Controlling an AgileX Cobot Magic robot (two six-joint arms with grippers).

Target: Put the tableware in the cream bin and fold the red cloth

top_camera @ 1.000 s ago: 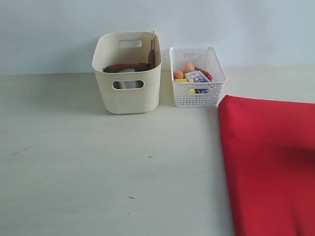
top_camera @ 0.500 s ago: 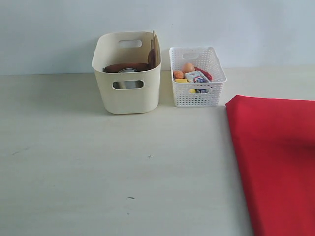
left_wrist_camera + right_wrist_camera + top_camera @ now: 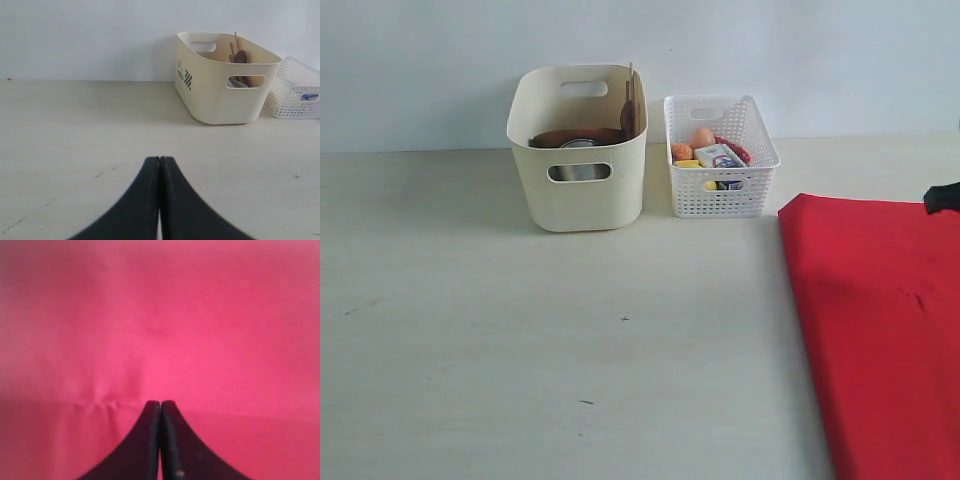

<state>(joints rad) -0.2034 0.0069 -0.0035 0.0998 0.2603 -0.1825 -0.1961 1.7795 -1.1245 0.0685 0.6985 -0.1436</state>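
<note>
The cream bin (image 3: 580,190) stands at the back of the table. Inside it lie a brown plate (image 3: 578,137) and a steel cup (image 3: 580,172), with a dark wooden spoon (image 3: 241,57) and chopsticks (image 3: 632,85) leaning in its corner. The red cloth (image 3: 880,330) lies flat at the right side. My right gripper (image 3: 161,403) is shut, its tips low over the red cloth (image 3: 200,330) beside a small wrinkle, nothing visibly pinched. My left gripper (image 3: 160,159) is shut over bare table, well short of the cream bin (image 3: 220,95).
A white lattice basket (image 3: 722,200) with an egg, a carton and other food stands right of the bin. A dark part of my right arm (image 3: 942,197) shows at the right edge above the cloth. A pale wall closes the back.
The cloth's left edge shifted right between the earliest frame and half a second ago, then stayed. A dark part of the right arm has come into view at the right edge.
</note>
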